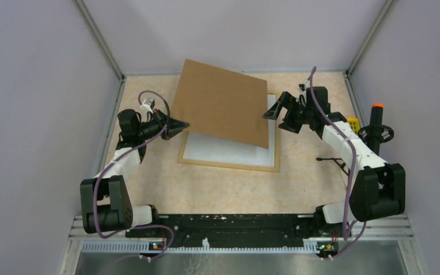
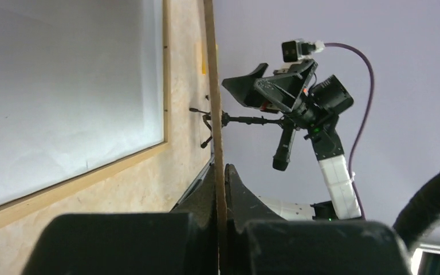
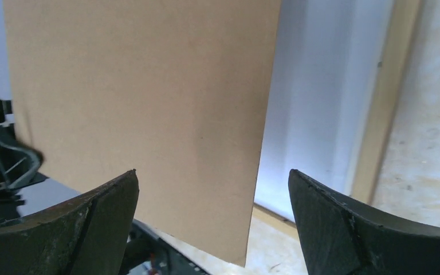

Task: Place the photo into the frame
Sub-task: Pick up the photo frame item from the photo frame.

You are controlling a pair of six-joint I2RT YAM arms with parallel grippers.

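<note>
Two pincers flank a brown backing board [image 1: 220, 103] that hangs tilted above the frame [image 1: 229, 166]. The left pincer [image 1: 180, 123] is clenched on the board's left edge; in the left wrist view its fingers [image 2: 238, 192] press both faces of the thin sheet. The right pincer [image 1: 270, 112] is released, its jaws spread wide just beside the board's right edge and holding nothing. The frame lies flat on the worktop [image 1: 206, 189] between the arms, partly under the board, with a white surface [image 1: 223, 152] showing inside its light wooden moulding.
</note>
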